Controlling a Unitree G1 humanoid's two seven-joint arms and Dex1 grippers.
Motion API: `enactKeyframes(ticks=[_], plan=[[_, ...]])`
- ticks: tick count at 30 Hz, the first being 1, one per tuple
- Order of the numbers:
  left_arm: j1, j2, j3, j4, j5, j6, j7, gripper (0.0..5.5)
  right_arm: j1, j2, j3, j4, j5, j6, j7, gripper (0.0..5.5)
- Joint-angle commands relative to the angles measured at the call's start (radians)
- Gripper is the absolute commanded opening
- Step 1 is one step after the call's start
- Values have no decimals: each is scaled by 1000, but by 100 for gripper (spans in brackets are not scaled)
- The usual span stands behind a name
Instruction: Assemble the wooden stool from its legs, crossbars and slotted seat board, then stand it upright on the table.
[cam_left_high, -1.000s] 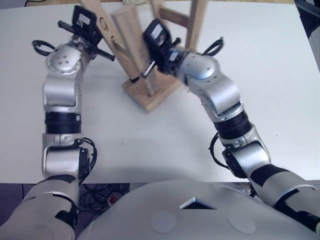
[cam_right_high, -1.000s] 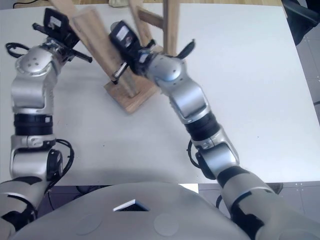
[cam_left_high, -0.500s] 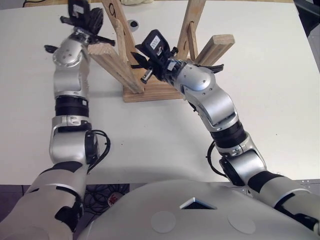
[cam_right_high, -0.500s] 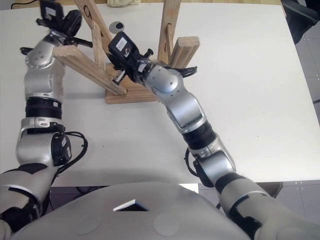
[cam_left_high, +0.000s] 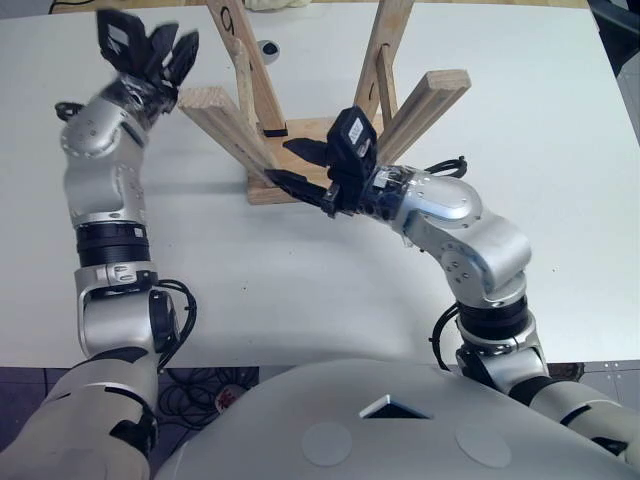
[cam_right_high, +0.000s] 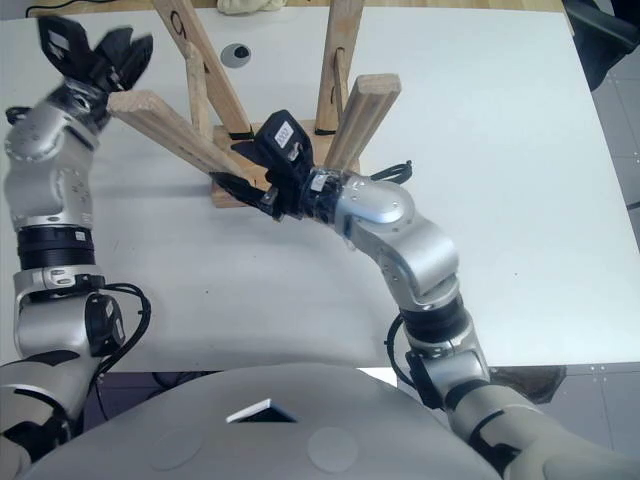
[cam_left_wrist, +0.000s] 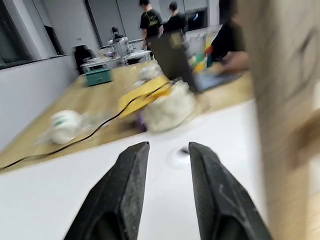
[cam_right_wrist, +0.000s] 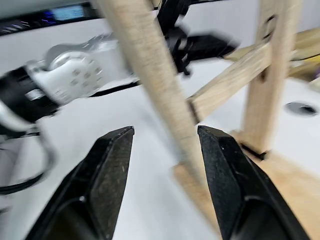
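The wooden stool lies upside down on the white table, its seat board (cam_left_high: 305, 130) flat and its legs and crossbars pointing up. My left gripper (cam_left_high: 172, 50) is open, just left of the tip of the near-left leg (cam_left_high: 215, 115), and holds nothing; its fingers (cam_left_wrist: 130, 175) frame bare table. My right gripper (cam_left_high: 291, 163) is open low at the seat board's front edge. Its fingers (cam_right_wrist: 112, 160) stand on either side of that leg's lower end (cam_right_wrist: 150, 75) without closing on it.
A small round grey disc (cam_left_high: 268, 46) lies on the table (cam_left_high: 560, 150) behind the stool. A pale cloth (cam_right_high: 250, 5) sits at the far edge. There is bare table to the right of the stool and in front of it.
The stool, tilted one second ago, now rests flat on its seat board. My left gripper moved left, off the leg. My right gripper dropped down to the seat board's front edge.
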Motion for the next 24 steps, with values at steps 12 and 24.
enactKeyframes(ticks=[12,24], plan=[[-16,94,-165,-38,-97,184,-374,3,-4,-89,-61,-18,186,131,46,237],[-27,77,-220,134,-39,173,-402,3,-3,-84,-52,1,199,128,49,237]])
